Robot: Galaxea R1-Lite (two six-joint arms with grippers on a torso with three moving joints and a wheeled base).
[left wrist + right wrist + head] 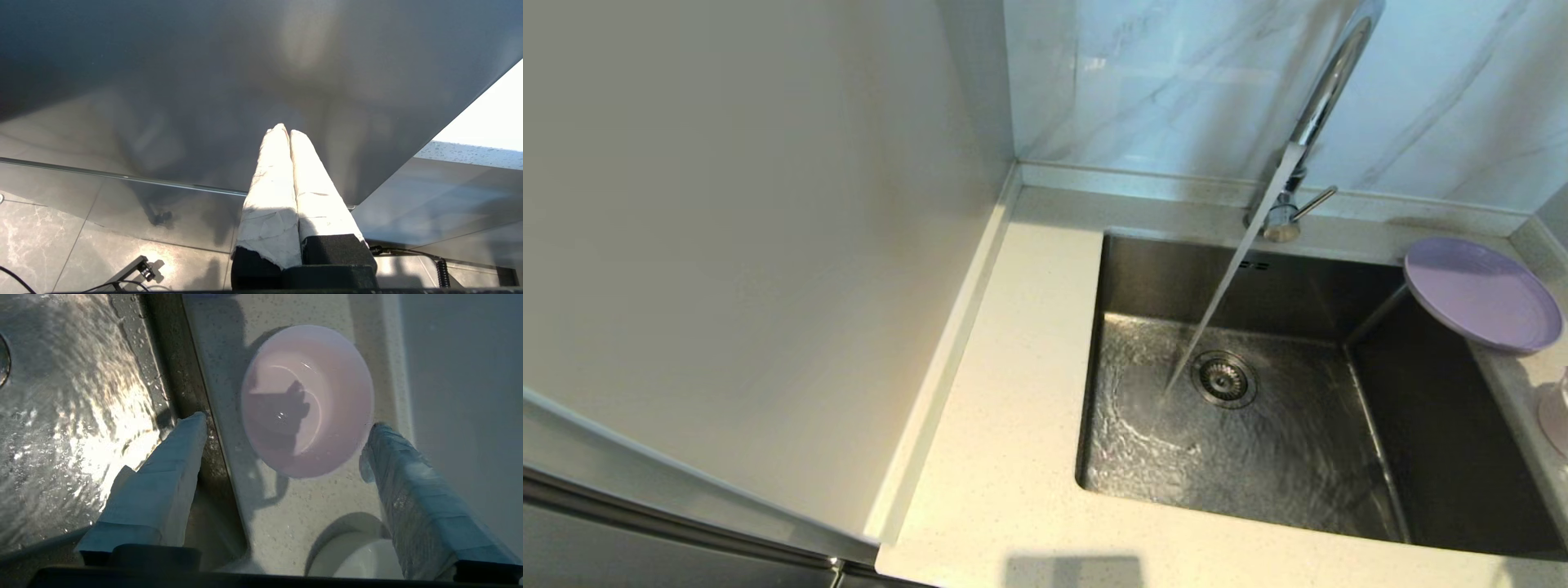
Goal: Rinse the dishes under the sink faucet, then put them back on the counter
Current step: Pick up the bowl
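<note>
No legible writing; right tool [286, 424] open above pink bowl [306, 400].

The sink [1339, 457] is set into the counter [1005, 425]. The faucet [1319, 106] stands behind the sink on the counter's back strip, and its water stream lands just left of the drain strainer [1223, 378]. The plate [1482, 294] lies on the counter at the sink's right rear corner, overhanging the basin. The bowl [306, 400] sits on the counter right of the sink, in front of the plate.
</note>
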